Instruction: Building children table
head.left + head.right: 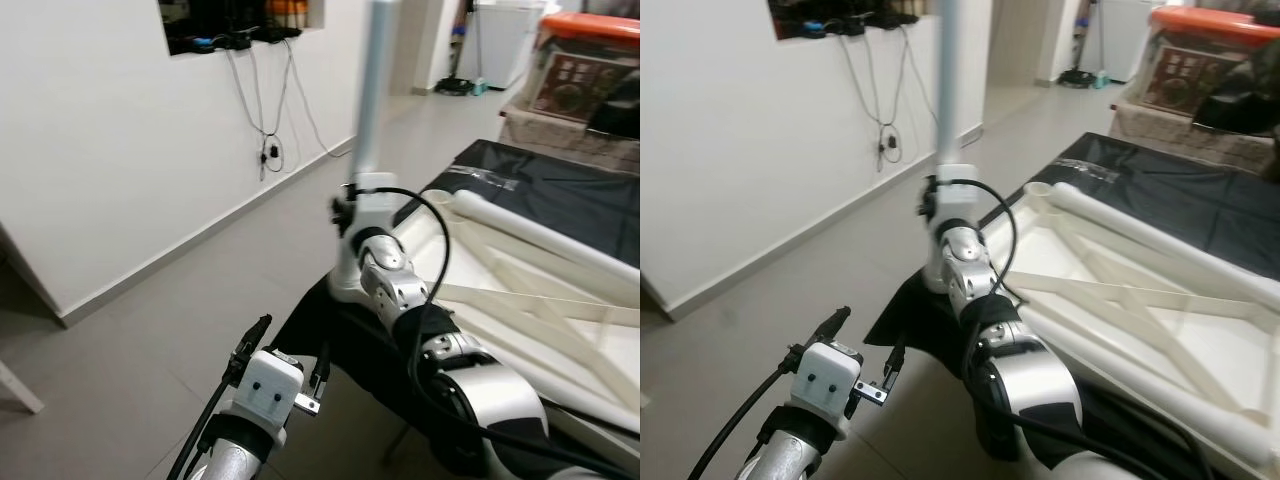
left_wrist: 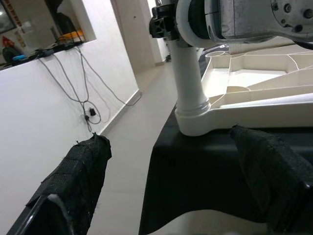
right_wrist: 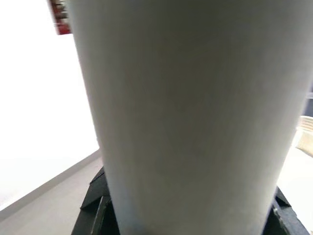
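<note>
The right gripper [image 1: 352, 195] clasps one upright table leg [image 1: 372, 80] at the near left corner of the upturned white tabletop [image 1: 1160, 330], where a second leg [image 1: 1160, 240] lies flat. The left gripper [image 1: 290, 365] hovers nearby, fingers spread wide, empty.

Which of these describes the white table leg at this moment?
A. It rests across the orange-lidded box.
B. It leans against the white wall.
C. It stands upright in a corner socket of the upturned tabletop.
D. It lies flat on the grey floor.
C: the white table leg rises straight up with the right gripper on it, and the left wrist view shows its foot seated in the corner of the tabletop.
</note>
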Controlling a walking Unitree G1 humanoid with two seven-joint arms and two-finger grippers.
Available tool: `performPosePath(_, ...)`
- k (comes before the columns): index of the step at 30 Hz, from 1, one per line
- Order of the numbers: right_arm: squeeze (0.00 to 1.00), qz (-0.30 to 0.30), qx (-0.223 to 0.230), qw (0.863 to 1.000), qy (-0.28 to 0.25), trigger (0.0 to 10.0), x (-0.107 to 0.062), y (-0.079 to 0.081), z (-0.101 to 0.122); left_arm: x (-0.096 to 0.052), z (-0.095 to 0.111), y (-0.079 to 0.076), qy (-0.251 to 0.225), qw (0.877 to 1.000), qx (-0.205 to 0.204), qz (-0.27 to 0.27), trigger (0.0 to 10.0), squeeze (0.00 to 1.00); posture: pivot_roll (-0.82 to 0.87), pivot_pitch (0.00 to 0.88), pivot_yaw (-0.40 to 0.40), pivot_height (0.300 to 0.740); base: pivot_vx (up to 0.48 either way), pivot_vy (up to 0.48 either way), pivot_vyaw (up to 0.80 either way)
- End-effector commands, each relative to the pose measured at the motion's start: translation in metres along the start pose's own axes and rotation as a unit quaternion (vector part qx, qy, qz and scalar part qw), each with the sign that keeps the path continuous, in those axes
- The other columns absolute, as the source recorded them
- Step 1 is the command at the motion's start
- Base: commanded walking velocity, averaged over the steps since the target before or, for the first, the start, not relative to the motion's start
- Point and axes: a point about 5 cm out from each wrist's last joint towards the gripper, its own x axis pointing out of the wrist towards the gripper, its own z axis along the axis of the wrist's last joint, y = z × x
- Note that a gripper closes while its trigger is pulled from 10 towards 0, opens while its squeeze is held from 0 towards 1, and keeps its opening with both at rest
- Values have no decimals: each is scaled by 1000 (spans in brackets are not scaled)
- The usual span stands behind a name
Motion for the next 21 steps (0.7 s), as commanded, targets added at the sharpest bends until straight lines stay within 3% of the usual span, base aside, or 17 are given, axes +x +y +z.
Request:
performPosePath(1,0,-110,50,991,61,0,-8,-21,-29,0,-3,0,6,1000,2,-7,10000,0,33,27,-14,740,0,0,0)
performPosePath(5,0,-119,57,989,65,0,-10,-13,-29,0,-3,1,6,1000,2,-6,10000,0,33,27,-14,740,0,0,0)
performPosePath(6,0,-105,62,991,62,7922,-9,-7,-27,1,-3,1,6,1000,2,-5,10000,0,34,25,-18,740,0,0,0)
performPosePath(7,0,-93,65,992,60,7922,-9,-3,-26,1,-3,1,5,1000,2,-5,10000,0,34,25,-18,740,0,0,0)
performPosePath(8,0,-79,66,993,53,10000,-9,-1,-24,1,-3,1,5,1000,2,-5,10000,0,34,25,-18,740,0,0,0)
performPosePath(10,0,-47,81,995,43,10000,-8,4,-22,1,-3,1,5,1000,2,-5,10000,0,34,25,-18,740,0,0,0)
performPosePath(11,1000,-25,82,996,27,10000,-7,6,-18,1,-3,1,5,1000,3,-4,10000,0,34,25,-18,740,0,0,0)
performPosePath(13,1000,-13,88,996,16,10000,-7,7,-15,1,-3,1,6,1000,2,-4,10000,0,34,25,-18,740,0,0,0)
performPosePath(14,882,18,93,995,-1,10000,-6,9,-9,1,-3,1,5,1000,2,-4,10000,0,34,25,-18,740,0,0,0)
performPosePath(16,882,38,96,995,-12,10000,-5,10,-5,1,-3,1,5,1000,2,-4,10000,0,28,27,-18,740,0,0,0)
performPosePath(17,0,70,101,992,-16,10000,-5,13,-3,1,-3,1,6,1000,2,-4,10000,0,28,27,-18,740,0,0,0)
performPosePath(19,0,159,82,984,-5,10000,-5,20,-3,2,-3,1,6,1000,3,-5,10000,0,28,27,-18,740,0,0,0)
performPosePath(21,0,159,82,984,-5,10000,-5,20,-3,2,-3,1,6,1000,3,-5,10000,0,28,27,-18,740,0,0,0)
